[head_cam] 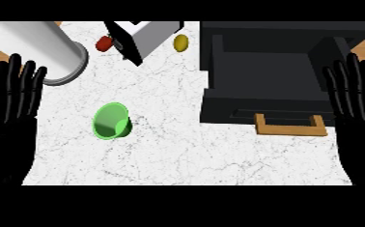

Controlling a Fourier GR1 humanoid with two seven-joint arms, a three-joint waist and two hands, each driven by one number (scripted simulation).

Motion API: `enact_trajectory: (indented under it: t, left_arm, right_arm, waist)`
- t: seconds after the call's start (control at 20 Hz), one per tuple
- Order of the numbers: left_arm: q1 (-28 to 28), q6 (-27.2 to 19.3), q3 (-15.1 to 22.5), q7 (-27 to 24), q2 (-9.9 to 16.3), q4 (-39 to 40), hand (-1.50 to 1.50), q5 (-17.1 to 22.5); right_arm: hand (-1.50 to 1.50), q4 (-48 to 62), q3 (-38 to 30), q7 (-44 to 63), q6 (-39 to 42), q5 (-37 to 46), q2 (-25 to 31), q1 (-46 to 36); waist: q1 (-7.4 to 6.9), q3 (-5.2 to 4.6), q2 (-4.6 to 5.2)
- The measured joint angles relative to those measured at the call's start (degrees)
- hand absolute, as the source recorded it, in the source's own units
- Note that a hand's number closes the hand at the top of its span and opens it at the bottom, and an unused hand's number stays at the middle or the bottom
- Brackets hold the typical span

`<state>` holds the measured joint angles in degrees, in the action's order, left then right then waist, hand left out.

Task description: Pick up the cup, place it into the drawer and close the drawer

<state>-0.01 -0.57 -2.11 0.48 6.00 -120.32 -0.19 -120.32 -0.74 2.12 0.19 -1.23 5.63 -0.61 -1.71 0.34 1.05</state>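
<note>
A green cup (pixel 112 120) lies on the white marble counter (pixel 178 153), left of centre, its mouth facing the viewer. At the right stands a black drawer (pixel 267 74), pulled open, with a wooden handle (pixel 291 126) on its front. My left hand (pixel 20 93) rests open at the left edge, fingers up, well apart from the cup. My right hand (pixel 345 88) rests open at the right edge beside the drawer. Neither hand holds anything.
A large grey cylinder (pixel 50 52) stands at the back left. A white and black box (pixel 139 38) sits at the back centre, with a red object (pixel 105 43) to its left and a yellow one (pixel 181 42) to its right.
</note>
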Motion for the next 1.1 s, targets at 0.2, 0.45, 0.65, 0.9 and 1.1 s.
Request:
enact_trajectory:
  t: [0.2,0.45,0.65,0.9,1.1]
  left_arm:
    - [-0.20,6.08,-1.45,-0.22,2.79,0.36,-1.50,6.59]
    - [1.29,14.36,-2.19,1.88,4.84,4.68,-1.50,19.23]
    - [1.03,19.39,-5.82,2.45,6.82,11.19,-1.50,27.29]
    - [-0.03,22.47,-7.20,0.39,7.18,18.69,-1.50,26.70]
    - [-2.98,24.12,-7.98,-2.65,7.44,27.95,-1.50,23.96]
  right_arm:
    - [-1.50,1.38,0.17,-0.36,0.09,0.27,-0.17,-1.66]
    - [-1.50,1.96,1.55,0.75,3.06,-0.73,1.34,-1.03]
    - [-1.50,5.12,1.55,2.20,4.79,-1.88,2.13,-3.09]
    - [-1.50,7.37,0.63,2.77,6.43,-2.67,2.74,-5.07]
    - [-1.50,10.37,-1.11,1.71,7.66,-3.71,3.39,-7.32]
  waist:
    - [0.93,-0.24,-0.65]
    - [1.38,-0.38,-0.81]
    - [1.47,-0.38,-0.89]
    - [1.65,-0.37,-0.98]
    - [1.79,-0.36,-0.95]
